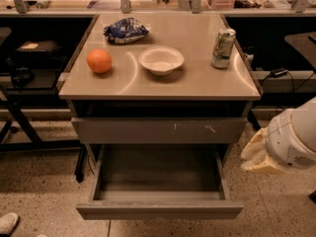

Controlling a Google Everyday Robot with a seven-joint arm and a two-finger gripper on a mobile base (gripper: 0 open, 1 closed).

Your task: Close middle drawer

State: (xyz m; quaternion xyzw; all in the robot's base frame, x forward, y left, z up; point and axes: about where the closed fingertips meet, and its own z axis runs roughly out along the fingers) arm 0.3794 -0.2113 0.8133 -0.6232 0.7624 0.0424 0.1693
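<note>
At the lower left corner of the frame, the toe of a white shoe [7, 222] is showing on the speckled floor. On the tan cabinet top [197, 83], an orange [99, 60] is sitting toward the left. A crumpled blue snack bag [126, 30] is lying behind it to the right, and a white bowl [161, 59] is resting near the centre. Below the top, a grey drawer front with white scratches [158, 130] is sitting pushed in. Under it, in the lower centre of the frame, the middle drawer [159, 210] is standing pulled far out, its grey interior showing. A green-and-white can [223, 48] is standing upright at the upper right of the top. At the right edge, the gripper [257, 154] is hanging beside the cabinet, level with the open drawer and apart from it. Whether it is open or closed cannot be told.
</note>
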